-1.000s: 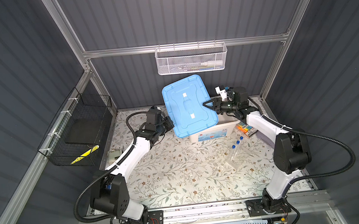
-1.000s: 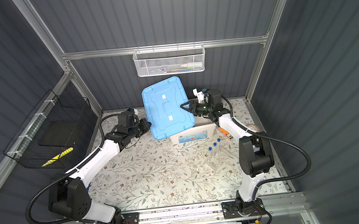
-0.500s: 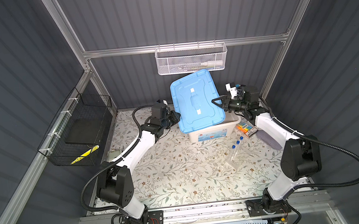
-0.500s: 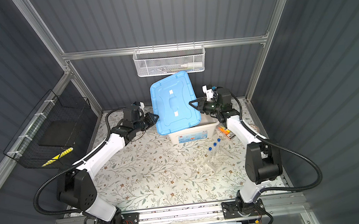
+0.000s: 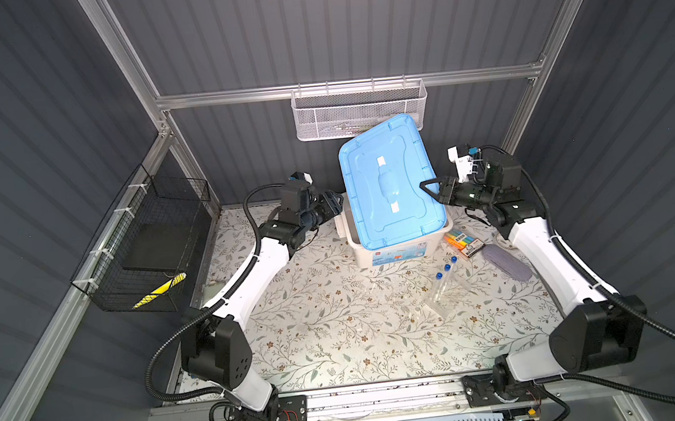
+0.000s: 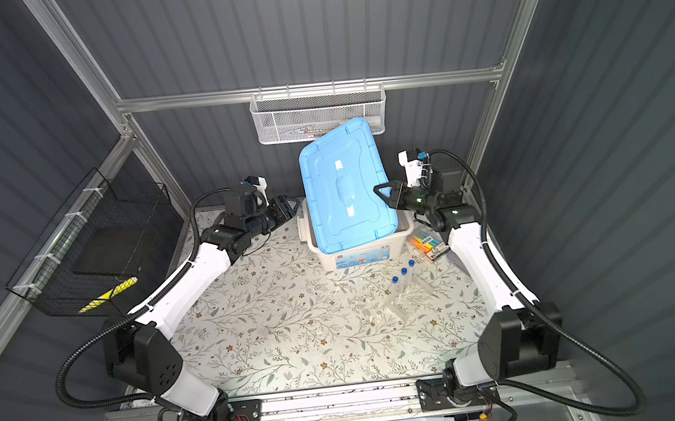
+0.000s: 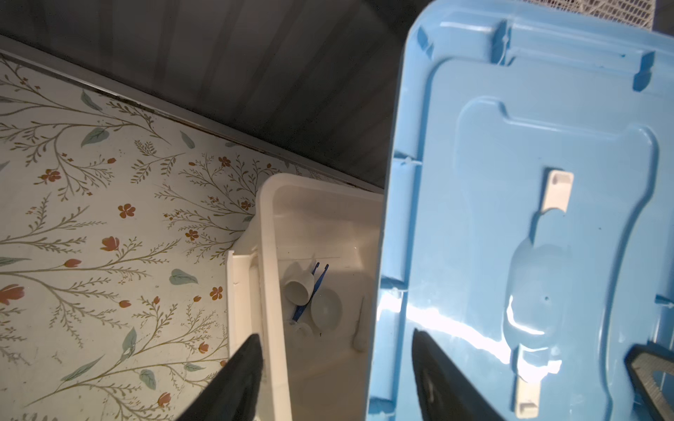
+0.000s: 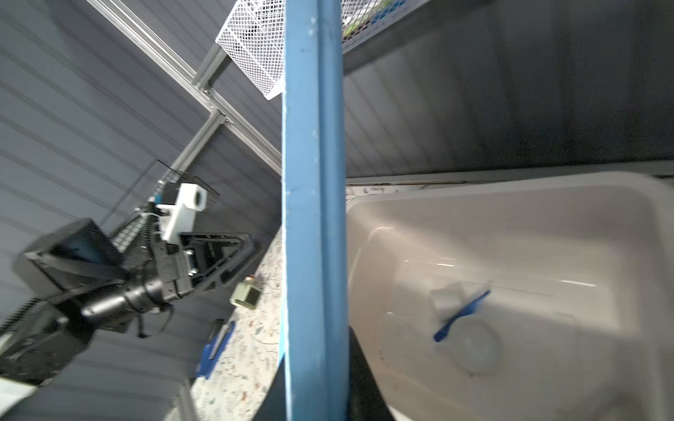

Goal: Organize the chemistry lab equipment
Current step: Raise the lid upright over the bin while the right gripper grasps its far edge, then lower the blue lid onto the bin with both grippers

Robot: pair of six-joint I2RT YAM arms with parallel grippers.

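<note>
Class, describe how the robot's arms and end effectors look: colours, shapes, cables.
The left arm and right arm have white links, chunky black joints and black ribbed cable conduits. The left end effector and right end effector are black, with tapered triangular fingers.

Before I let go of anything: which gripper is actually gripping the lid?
The right gripper, shut on the blue lid; the left gripper stands open.

**Bin at the far middle, lid aslant over it**

The bin (image 5: 398, 252) stands at the far middle of the worktop (image 5: 337, 324). The lid (image 5: 387, 182) tilts over it, leaving its left part uncovered. In the bin the tweezers (image 7: 310, 291), two dishes (image 7: 326, 308) and the pestle (image 7: 359, 324) lie close together. The marker pack (image 5: 463, 242) lies just right of the bin. Nearer, the tubes (image 5: 447, 267) sit in the rack (image 5: 445, 298).
</note>
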